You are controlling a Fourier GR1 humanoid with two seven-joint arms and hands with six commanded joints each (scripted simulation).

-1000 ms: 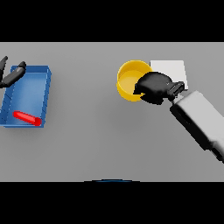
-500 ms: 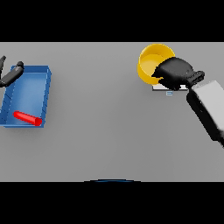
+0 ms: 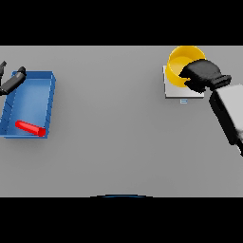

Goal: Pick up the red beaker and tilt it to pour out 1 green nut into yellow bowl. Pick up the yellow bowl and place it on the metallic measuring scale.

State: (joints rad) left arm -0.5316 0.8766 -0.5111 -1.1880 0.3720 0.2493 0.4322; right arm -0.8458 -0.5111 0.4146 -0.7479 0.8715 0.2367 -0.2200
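Two steps make up this job, and by the look of it only the tail of the second is left. With the metallic measuring scale point(image 3: 182, 90) as landmark: the yellow bowl point(image 3: 182, 65) sits over its far half, overlapping the plate, though I cannot tell whether the bowl's base rests on it or hangs just above. The right hand point(image 3: 203, 76) is on the bowl's right rim, fingers curled round the edge and gripping it, so the bowl has not been let go. Whether a green nut lies inside cannot be made out.

Far to the left of the scale, across the grey bench point(image 3: 114, 133), the red beaker point(image 3: 30, 128) lies on its side in the near end of a blue tray point(image 3: 49, 102), which suggests the pouring is done with. The left hand point(image 3: 12, 81) shows at the tray's far left corner, fingers fairly straight, holding nothing.

What remains, I judge, is to settle the bowl squarely on the scale and release it.
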